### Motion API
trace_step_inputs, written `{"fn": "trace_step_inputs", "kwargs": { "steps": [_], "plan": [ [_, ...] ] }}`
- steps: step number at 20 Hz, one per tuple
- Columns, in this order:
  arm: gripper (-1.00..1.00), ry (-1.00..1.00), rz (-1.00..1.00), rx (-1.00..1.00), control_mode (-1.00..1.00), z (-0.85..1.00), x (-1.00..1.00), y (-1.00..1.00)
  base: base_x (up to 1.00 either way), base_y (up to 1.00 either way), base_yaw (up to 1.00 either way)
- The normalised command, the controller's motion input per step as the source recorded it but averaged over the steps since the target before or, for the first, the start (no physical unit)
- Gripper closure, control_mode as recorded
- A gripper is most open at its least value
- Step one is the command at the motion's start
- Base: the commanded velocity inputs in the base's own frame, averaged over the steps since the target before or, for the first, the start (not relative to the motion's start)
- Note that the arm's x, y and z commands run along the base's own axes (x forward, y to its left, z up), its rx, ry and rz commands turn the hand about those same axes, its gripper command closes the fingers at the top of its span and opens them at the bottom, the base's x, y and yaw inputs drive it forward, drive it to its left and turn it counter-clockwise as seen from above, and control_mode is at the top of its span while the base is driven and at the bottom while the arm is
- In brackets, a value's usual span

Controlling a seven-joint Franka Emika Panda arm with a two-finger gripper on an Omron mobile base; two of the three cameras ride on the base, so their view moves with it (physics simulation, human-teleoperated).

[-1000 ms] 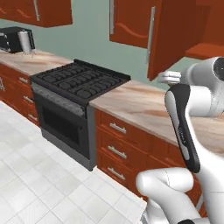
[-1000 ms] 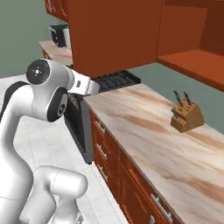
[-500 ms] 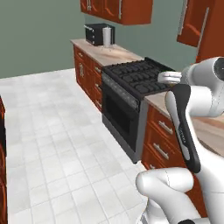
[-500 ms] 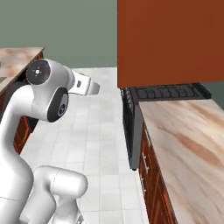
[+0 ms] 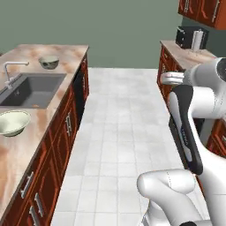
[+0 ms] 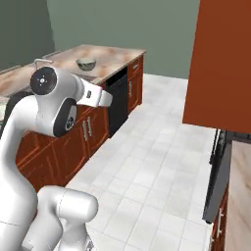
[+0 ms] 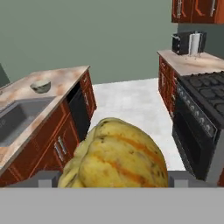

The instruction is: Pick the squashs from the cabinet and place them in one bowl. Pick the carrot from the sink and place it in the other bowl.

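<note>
Yellow, ribbed squash [image 7: 116, 155] with orange streaks sits at bottom centre of hand view, directly in front of the gripper [image 7: 114, 178]. Finger tips are hidden behind it; it appears held between them, but contact can't be confirmed.

Counter [image 5: 42, 119], marbled tan/pink on red-brown base cabinets, runs along left side of left base view. Sink [image 5: 31, 90] is set into it: dark grey rect. basin, slim silver tap [image 5: 9, 73] on its left edge. No carrot can be made out in the basin at this res.

Pale green-cream bowl [image 5: 13, 122] stands on the counter just near of the sink. Greyish bowl [image 5: 49, 62] stands on the counter far of the sink, well apart from the pale one. Same greyish bowl is seen far left in right base view [image 6: 86, 63] and hand view [image 7: 40, 86].

White tiled floor [image 5: 123, 132] separates this counter from the opp. run at right. Black stove [image 7: 199, 120] is at right in hand view, with a dark appliance [image 7: 181, 43] and a paper roll [image 7: 195, 43] on the counter beyond it. Red-brown cabinet door [image 6: 223, 68] hangs upper right in right base view.
</note>
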Motion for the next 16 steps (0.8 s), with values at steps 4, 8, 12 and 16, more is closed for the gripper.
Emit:
{"fn": "trace_step_inputs", "kwargs": {
  "steps": [4,8,12,16],
  "plan": [
    [1.00,0.00,0.00,0.00,1.00,0.00,0.00,0.00,0.05,-0.02,0.76],
    [1.00,0.00,0.00,0.00,1.00,0.00,0.00,0.00,0.15,-0.04,0.69],
    [1.00,0.00,0.00,0.00,1.00,0.00,0.00,0.00,0.25,-0.06,0.65],
    [1.00,0.00,0.00,0.00,1.00,0.00,0.00,0.00,0.38,-0.09,0.45]
  ]
}}
